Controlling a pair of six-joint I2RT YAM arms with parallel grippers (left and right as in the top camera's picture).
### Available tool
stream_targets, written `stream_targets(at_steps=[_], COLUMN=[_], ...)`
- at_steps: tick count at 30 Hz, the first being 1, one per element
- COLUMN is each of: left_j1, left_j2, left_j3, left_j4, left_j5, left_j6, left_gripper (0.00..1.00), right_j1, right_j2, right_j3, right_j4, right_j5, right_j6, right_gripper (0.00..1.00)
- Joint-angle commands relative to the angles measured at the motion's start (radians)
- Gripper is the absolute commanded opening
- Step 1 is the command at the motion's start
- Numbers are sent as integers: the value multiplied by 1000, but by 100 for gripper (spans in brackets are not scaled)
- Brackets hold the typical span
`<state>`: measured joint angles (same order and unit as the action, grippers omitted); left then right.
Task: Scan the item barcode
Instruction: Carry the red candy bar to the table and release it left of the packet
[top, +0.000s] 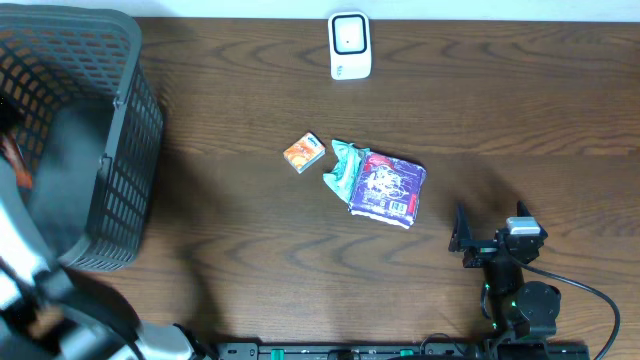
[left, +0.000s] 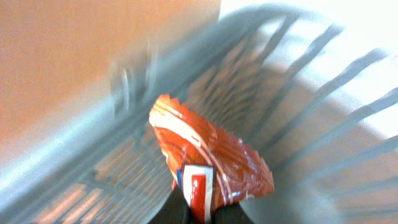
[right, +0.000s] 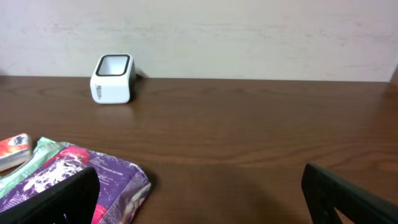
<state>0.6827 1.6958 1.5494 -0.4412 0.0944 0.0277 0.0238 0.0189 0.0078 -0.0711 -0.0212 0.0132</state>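
My left gripper (left: 200, 210) is shut on the lower edge of a crinkled orange-red snack packet (left: 211, 158), inside the dark grey basket (left: 93, 149). The packet has a white and red label by the jaws; no barcode shows. From overhead the left arm (top: 30, 262) reaches into the basket (top: 120, 160), and a bit of orange (top: 18, 165) shows at its left edge. The white scanner (top: 350, 45) stands at the table's far edge, also the scanner (right: 113, 78) in the right wrist view. My right gripper (right: 202, 202) hangs open over bare wood, right of the packets.
In the middle of the table lie a small orange packet (top: 304, 152), a green packet (top: 347, 165) and a purple packet (top: 388, 186), close together. The purple packet (right: 93, 177) lies some way to the left of my right gripper. The right arm (top: 515, 290) is at the front right.
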Motion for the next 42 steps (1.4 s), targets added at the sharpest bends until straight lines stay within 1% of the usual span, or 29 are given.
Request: stream_targets(at_steps=[1, 3, 4, 5, 7, 9, 12, 14, 15, 18, 20, 23, 25, 29, 30, 36, 42], left_j1=[-16, -33, -45, -85, -148, -230, -400, -509, -601, -760, -842, -953, -995, -1059, -1070, -1123, -1143], left_j2=[-201, -267, -294, -347, -386, -404, -398, -382, -362, -307, -265, -181, -130, -20, 4, 158, 235], left_j3=[18, 18, 18, 18, 18, 18, 16, 13, 11, 10, 10, 10, 10, 10, 10, 10, 10], left_j4=[144, 216, 240, 277, 278, 265, 240, 212, 186, 129, 81, -27, -103, -236, -255, -283, -276], left_j5=[357, 429, 457, 499, 504, 504, 504, 499, 496, 496, 496, 485, 422, 202, 178, 174, 174], left_j6=[-399, -539, -586, -668, -706, -702, -701, -679, -638, -552, -496, -348, -291, -287, -287, -288, -291], left_gripper=[7, 7, 7, 7, 7, 7, 7, 7, 7, 7, 7, 7, 7, 7, 7, 7, 7], right_j1=[8, 8, 8, 8, 8, 8, 8, 8, 8, 8, 8, 8, 8, 8, 8, 8, 8], right_j2=[-3, -3, -3, -3, -3, -3, -3, -3, -3, -3, -3, -3, -3, -3, -3, -3, -3], right_j3=[-2, -2, -2, -2, -2, -2, -2, -2, -2, -2, -2, -2, -2, -2, -2, -2, -2], right_j4=[-3, -3, -3, -3, -3, -3, -3, -3, -3, -3, -3, -3, -3, -3, -3, -3, -3], right_j5=[5, 5, 5, 5, 5, 5, 5, 5, 5, 5, 5, 5, 5, 5, 5, 5, 5], right_j6=[-7, -7, -7, -7, -7, -7, -7, -7, -7, -7, -7, -7, -7, -7, -7, -7, -7], right_gripper=[99, 99, 99, 99, 99, 99, 99, 99, 99, 99, 99, 99, 99, 99, 99, 99, 99])
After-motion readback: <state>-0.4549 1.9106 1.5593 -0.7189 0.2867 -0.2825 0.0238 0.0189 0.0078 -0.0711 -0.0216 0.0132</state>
